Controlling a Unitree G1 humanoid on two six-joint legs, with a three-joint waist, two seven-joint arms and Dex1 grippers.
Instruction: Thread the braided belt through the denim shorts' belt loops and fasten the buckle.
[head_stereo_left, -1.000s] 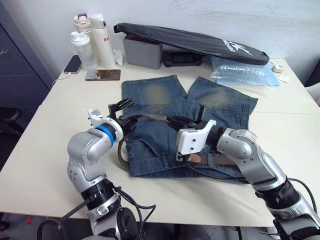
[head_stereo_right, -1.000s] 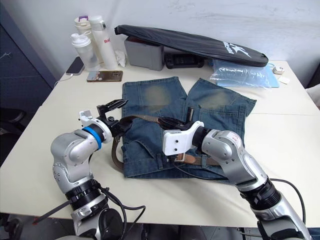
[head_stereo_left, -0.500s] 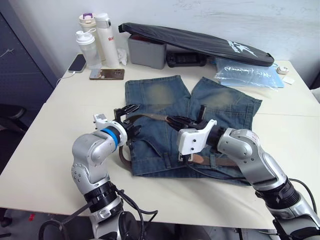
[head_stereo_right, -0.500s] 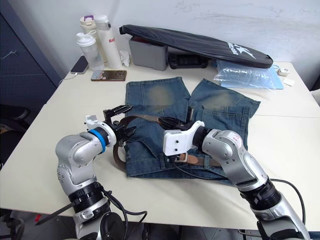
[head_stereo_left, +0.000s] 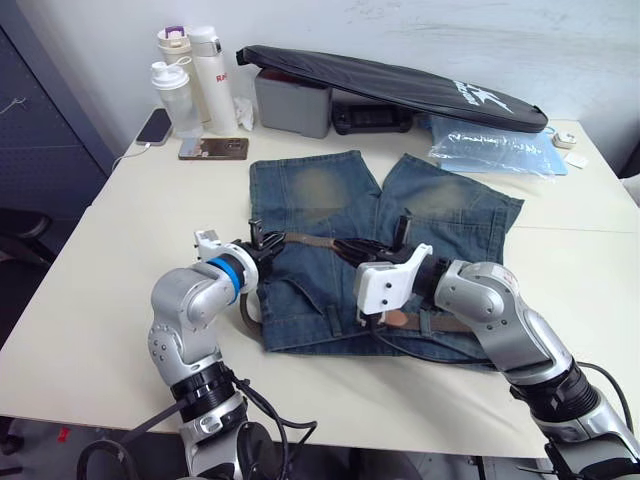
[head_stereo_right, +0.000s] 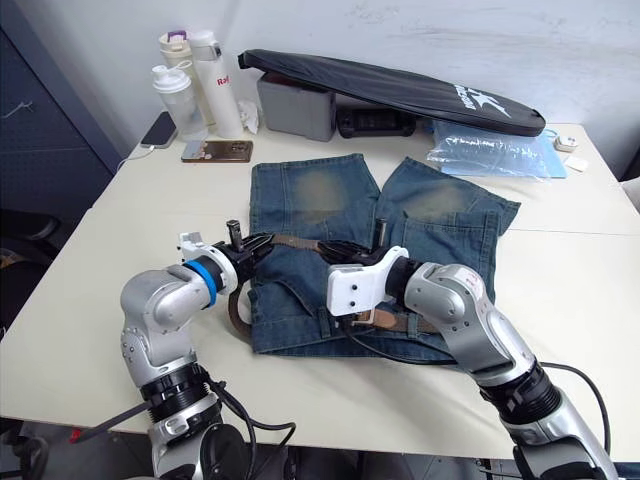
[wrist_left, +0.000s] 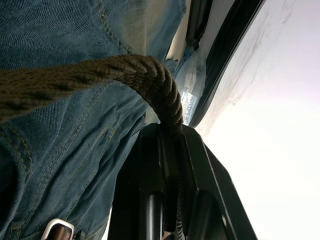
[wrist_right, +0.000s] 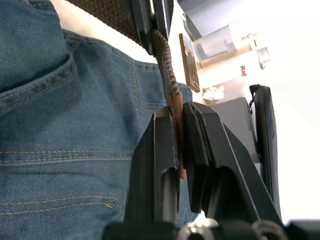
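Braided belt (head_stereo_left: 300, 238) between both claws

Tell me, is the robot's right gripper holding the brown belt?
Yes, the right gripper has both black fingers pinched on the braided belt above the denim shorts.

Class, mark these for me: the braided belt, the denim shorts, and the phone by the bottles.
braided belt (head_stereo_right: 296, 241), right eye view, span between the grippers.
denim shorts (head_stereo_left: 315, 185), left eye view, worn patch on one leg.
phone (head_stereo_left: 213, 149), left eye view, middle.
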